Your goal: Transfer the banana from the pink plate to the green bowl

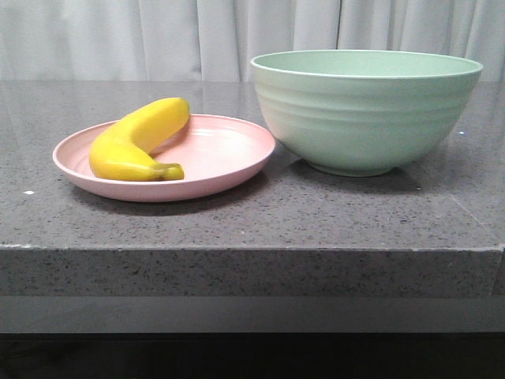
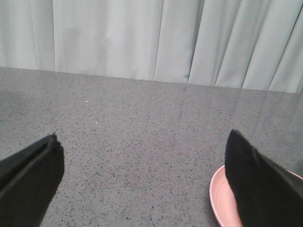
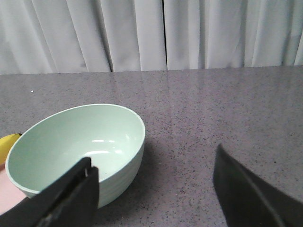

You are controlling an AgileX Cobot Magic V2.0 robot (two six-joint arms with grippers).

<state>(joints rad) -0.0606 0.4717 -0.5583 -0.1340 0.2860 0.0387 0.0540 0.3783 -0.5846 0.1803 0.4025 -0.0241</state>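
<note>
Yellow banana lies on the pink plate, left of the green bowl; left gripper and right gripper both spread wide, holding nothing.

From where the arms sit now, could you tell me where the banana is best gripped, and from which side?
Grip the banana at its thick middle, coming from above, jaws across its width. It lies flat on the pink plate, stem tip toward the camera and far end resting on the rim, so a side approach would likely meet the rim. The open left gripper, next to the plate, seems best placed.
</note>
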